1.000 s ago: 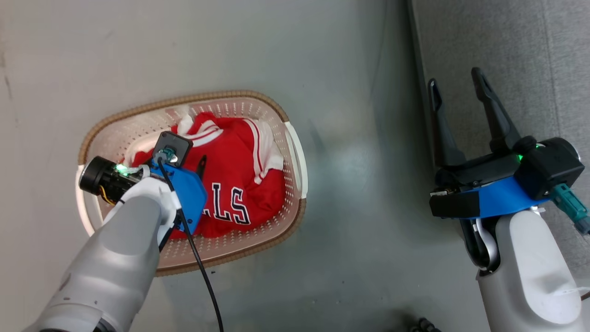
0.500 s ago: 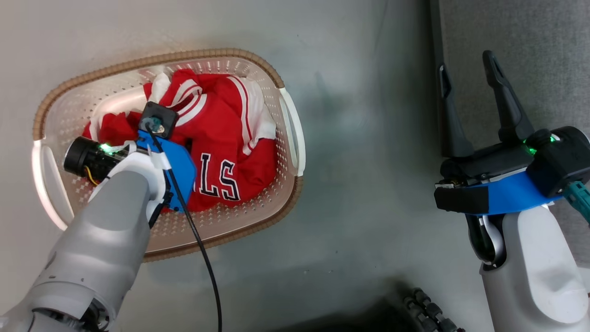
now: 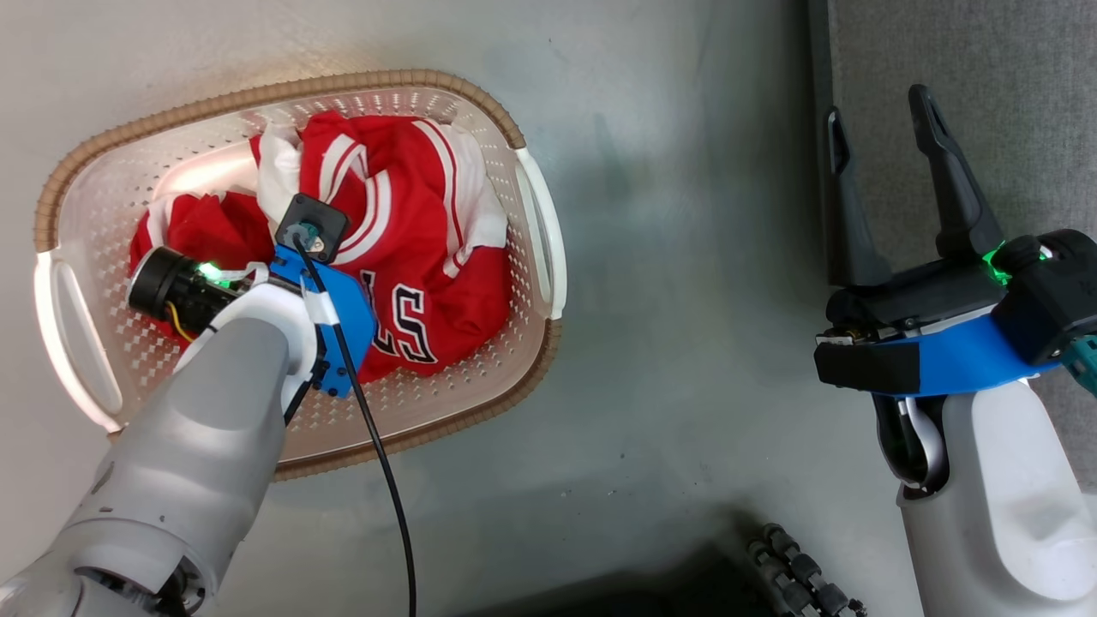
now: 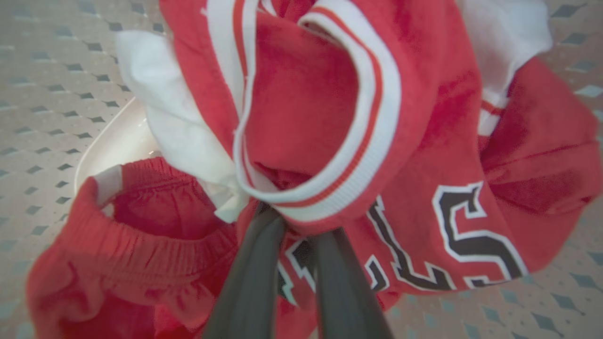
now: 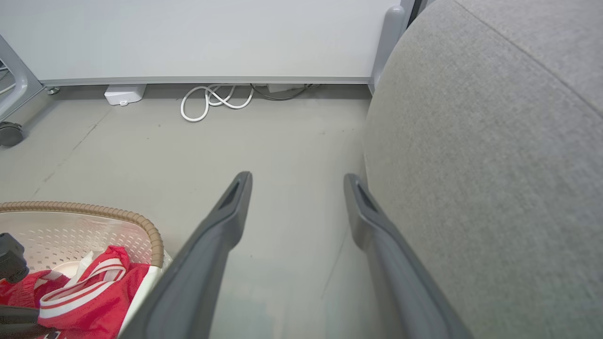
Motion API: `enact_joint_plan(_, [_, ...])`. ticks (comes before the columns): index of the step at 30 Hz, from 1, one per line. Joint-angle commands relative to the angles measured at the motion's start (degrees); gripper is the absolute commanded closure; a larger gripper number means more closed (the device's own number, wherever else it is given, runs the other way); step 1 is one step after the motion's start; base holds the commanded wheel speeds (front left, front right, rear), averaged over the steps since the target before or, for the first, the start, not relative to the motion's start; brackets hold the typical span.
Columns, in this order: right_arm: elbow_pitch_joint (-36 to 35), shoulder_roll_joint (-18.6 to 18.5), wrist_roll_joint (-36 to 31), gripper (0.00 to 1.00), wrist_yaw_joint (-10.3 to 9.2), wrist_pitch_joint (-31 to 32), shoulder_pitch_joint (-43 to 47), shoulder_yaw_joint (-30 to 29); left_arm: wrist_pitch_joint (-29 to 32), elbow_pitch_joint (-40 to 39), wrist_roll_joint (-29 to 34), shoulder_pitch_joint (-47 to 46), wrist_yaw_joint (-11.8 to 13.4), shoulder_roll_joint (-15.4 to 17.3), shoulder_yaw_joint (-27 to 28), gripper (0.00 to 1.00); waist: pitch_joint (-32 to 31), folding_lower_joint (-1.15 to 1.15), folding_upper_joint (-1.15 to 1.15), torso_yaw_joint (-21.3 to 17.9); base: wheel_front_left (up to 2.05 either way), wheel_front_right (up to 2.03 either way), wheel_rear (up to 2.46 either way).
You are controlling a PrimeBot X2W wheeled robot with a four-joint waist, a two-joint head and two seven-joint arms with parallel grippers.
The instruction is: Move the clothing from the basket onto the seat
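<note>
Task status: nothing delivered yet. The red soft-fabric clothing (image 3: 428, 223), with white trim stripes and black-and-white lettering, lies heaped inside the oval cream-white perforated plastic basket (image 3: 257, 90) with a brown woven-look rim.
Basket location: on the grey floor (image 3: 668, 257), to the robot's left.
Destination: the large grey fabric-upholstered seat (image 3: 986, 77) is to the robot's right, well apart from the basket. No garment lies on the part in view.
Remaining work (judgement): lift, carry across and release. The left wrist view shows a lettered top and a separate piece with an elastic waistband, so more than one trip looks likely.
Left arm pose: the pale forearm (image 3: 214, 411) reaches forward and down into the basket, with the wrist above the heap.
Left pincer (image 4: 299, 223): narrow. The two dark fingers stand nearly together, their tips tucked under the white-and-red ribbed trim with cloth caught between them. This is judged a grip on the garment's edge.
Right arm pose: held clear at the lower right, fingers pointing forward along the seat's near edge.
Right pincer (image 3: 877, 107): wide apart, with nothing between the fingers.
</note>
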Motion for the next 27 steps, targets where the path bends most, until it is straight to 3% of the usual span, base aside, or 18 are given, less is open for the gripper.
enact_joint_plan(1, [-0.2, -0.14, -0.18, 0.0, 0.01, -0.22, -0.91, -0.24, -0.95, -0.52, -0.41, -0.73, -0.04, 0.06, -0.41, 1.0, -0.31, -0.01, 0.0, 0.2, 0.0, 0.0, 0.0])
enact_joint_plan(15, [2.36, -0.15, -0.6, 0.0, 0.01, -0.22, 0.58, 0.76, -13.39, -2.31, -2.73, -0.09, -0.03, -0.47, -5.25, 1.0, -9.13, -0.01, 0.0, 2.12, 0.0, 0.0, 0.0])
enact_joint_plan(24, [4.71, -0.15, -1.22, 0.0, 0.01, -0.22, 3.33, 1.37, -17.34, -4.72, -5.44, 2.87, -0.02, -1.3, -3.54, 1.0, -19.11, -0.01, 0.0, 4.18, 0.0, 0.0, 0.0])
enact_joint_plan(27, [5.42, -0.15, -1.59, 0.0, 0.01, -0.22, 4.49, 1.48, -17.41, -8.89, -5.06, 4.14, 1.0, -0.76, -1.41, 1.0, -22.56, -0.01, 0.0, 5.24, 0.0, 0.0, 0.0])
